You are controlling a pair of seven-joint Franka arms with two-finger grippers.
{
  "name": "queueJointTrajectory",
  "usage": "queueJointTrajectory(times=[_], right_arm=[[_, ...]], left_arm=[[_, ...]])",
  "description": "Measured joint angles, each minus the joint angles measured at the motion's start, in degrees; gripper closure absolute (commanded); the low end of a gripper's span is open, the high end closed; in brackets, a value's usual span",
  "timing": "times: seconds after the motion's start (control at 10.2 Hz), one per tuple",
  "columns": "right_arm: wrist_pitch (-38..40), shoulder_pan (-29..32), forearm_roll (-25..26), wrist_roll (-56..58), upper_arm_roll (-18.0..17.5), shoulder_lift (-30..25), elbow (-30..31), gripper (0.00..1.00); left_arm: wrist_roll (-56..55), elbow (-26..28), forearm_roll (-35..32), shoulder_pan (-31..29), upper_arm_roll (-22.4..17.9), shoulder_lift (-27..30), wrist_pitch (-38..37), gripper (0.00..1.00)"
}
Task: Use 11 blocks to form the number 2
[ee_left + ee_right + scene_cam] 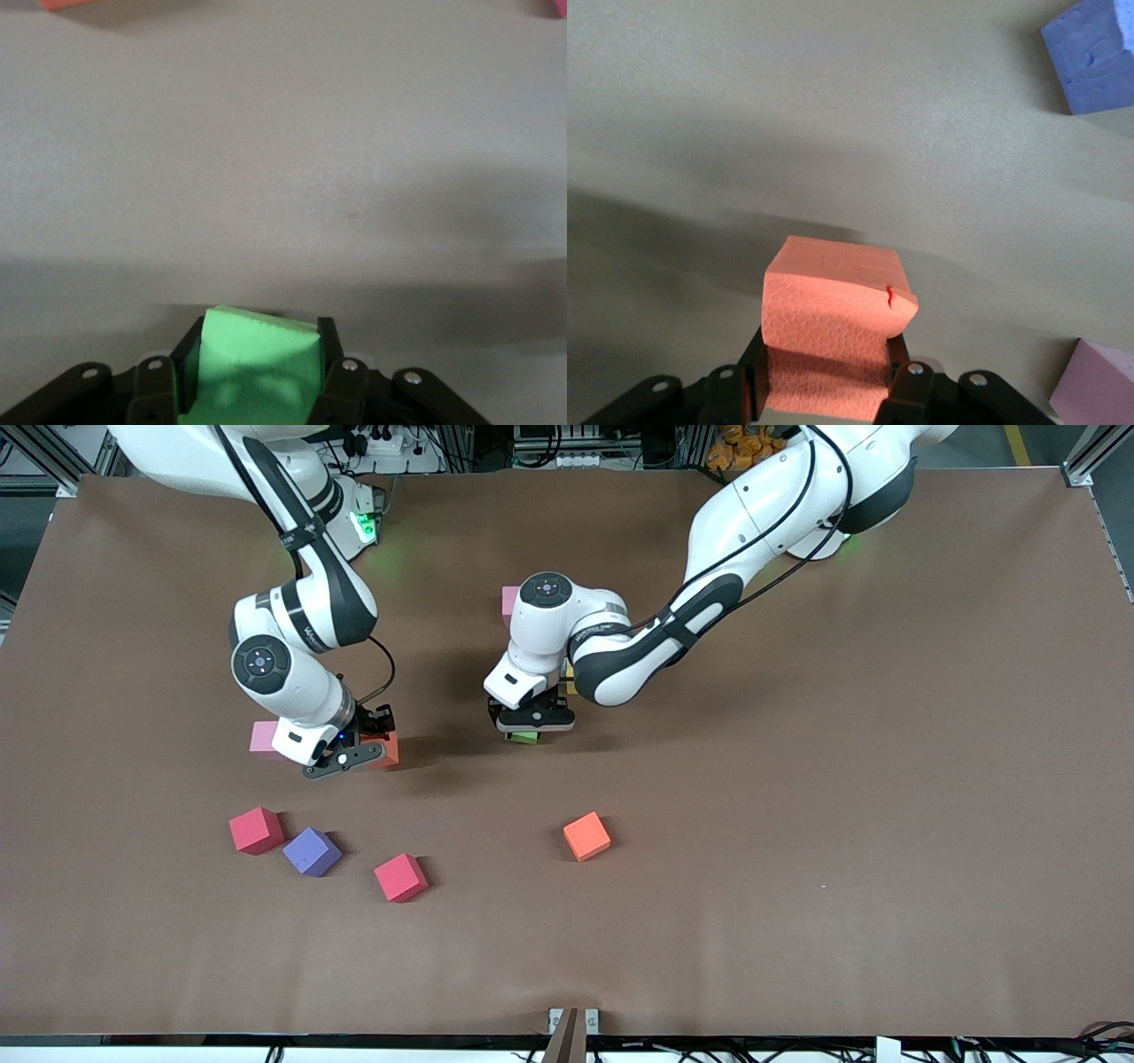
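My left gripper (529, 731) is shut on a green block (524, 737), low over the middle of the table; in the left wrist view the green block (257, 359) fills the gap of the left gripper (257, 341). My right gripper (368, 751) is shut on an orange block (388, 751), seen squeezed between its fingers in the right wrist view (833, 328). A pink block (263, 737) lies beside it. Another pink block (509, 600) and a yellow sliver (570, 682) peek out from under the left arm, which hides any number 2.
Nearer the front camera lie a purple block (312, 851), a loose orange block (586, 836) and two red cubes (256, 830) (400, 877). The purple block (1094, 53) and the pink block (1099, 381) also show in the right wrist view.
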State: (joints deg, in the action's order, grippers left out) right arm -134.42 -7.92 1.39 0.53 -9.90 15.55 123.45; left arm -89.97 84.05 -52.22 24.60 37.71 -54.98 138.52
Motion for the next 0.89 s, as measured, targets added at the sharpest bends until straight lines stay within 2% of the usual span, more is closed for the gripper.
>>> queueJointTrajectory(times=[0.3, 0.89], right_arm=[[0.0, -0.1, 0.4, 1.4, -0.1, 0.0, 0.0, 1.00], [0.0, -0.1, 1.3, 1.7, -0.1, 0.0, 0.0, 1.00]], left_arm=[[-2.7, -1.1, 0.0, 1.4, 0.0, -0.1, -3.6, 0.70], [-3.3, -1.2, 0.0, 2.5, 0.4, -0.2, -4.1, 0.70]])
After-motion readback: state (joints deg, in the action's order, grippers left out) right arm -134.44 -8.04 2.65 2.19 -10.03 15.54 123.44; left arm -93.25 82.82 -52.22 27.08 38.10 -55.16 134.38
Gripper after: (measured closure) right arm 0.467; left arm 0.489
